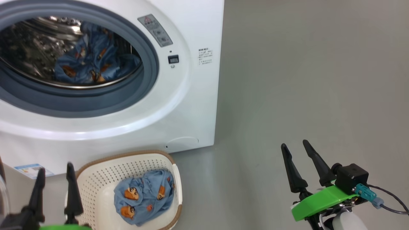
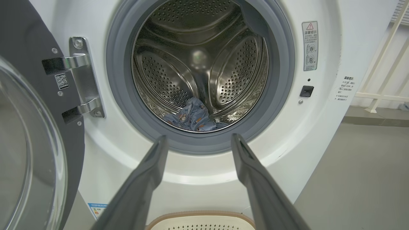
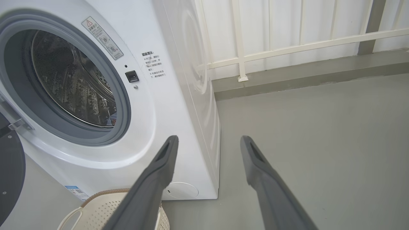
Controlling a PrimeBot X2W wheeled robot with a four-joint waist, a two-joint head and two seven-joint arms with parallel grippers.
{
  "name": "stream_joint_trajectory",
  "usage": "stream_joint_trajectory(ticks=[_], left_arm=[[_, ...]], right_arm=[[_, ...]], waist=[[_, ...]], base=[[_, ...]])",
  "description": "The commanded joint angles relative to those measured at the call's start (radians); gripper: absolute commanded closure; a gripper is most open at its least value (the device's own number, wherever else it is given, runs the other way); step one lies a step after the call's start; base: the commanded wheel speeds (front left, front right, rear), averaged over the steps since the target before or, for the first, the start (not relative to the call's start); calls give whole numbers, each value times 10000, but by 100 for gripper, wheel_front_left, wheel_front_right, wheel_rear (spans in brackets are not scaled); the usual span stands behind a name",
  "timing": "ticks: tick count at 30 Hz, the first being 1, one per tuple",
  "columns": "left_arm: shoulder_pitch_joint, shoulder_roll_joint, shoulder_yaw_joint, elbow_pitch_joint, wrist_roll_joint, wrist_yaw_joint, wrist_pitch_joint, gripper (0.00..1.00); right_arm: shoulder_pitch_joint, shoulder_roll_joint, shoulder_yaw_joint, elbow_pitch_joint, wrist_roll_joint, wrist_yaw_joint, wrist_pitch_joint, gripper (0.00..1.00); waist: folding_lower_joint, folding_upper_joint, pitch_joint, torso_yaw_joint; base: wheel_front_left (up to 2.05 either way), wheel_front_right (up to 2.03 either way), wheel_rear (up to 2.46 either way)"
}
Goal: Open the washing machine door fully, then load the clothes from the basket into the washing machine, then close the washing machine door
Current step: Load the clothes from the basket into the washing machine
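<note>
The white washing machine stands with its round mouth uncovered. Its door hangs swung out at the left on a metal hinge. Light-blue printed clothes lie at the bottom of the steel drum. Another bundle of the same clothes lies in the cream basket on the floor before the machine. My left gripper is open and empty over the basket's left end, its fingers aimed at the drum mouth. My right gripper is open and empty over bare floor, right of the machine.
Grey floor stretches to the right of the machine. A white railing and a low step run along the wall behind it. The basket's rim sits just under the machine's front.
</note>
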Motion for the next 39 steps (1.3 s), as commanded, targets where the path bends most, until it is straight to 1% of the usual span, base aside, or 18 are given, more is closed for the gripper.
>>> stream_joint_trajectory(ticks=[1,10,19,23,26,34,39], left_arm=[[126,120,345,-375,114,146,-53,0],[910,96,221,-608,215,328,-53,0],[1718,93,-170,-710,-93,777,-53,0],[2066,92,-400,-833,-180,1044,-53,0],[2224,92,-490,-853,-246,1144,-53,0],[2231,92,-683,-877,-337,1225,-53,0],[2186,92,-793,-696,-396,1176,-53,0]], right_arm=[[59,32,245,-223,-81,62,-76,0],[299,32,198,-278,-154,62,-76,0],[468,32,172,-306,-232,62,-76,0],[530,10,186,-297,-252,62,-76,0],[550,-19,174,-301,-255,62,-76,0],[583,-102,177,-370,-216,62,-76,0],[510,-130,171,-405,-216,62,-76,0]], waist=[[0,0,-234,-7],[0,0,-539,29],[0,0,-810,60],[0,0,-897,61],[0,0,-934,74],[0,0,-803,172],[0,0,-561,158]], base=[[0,0,0],[0,0,0],[0,0,0],[0,0,0],[0,0,0],[0,0,0],[0,0,0]])
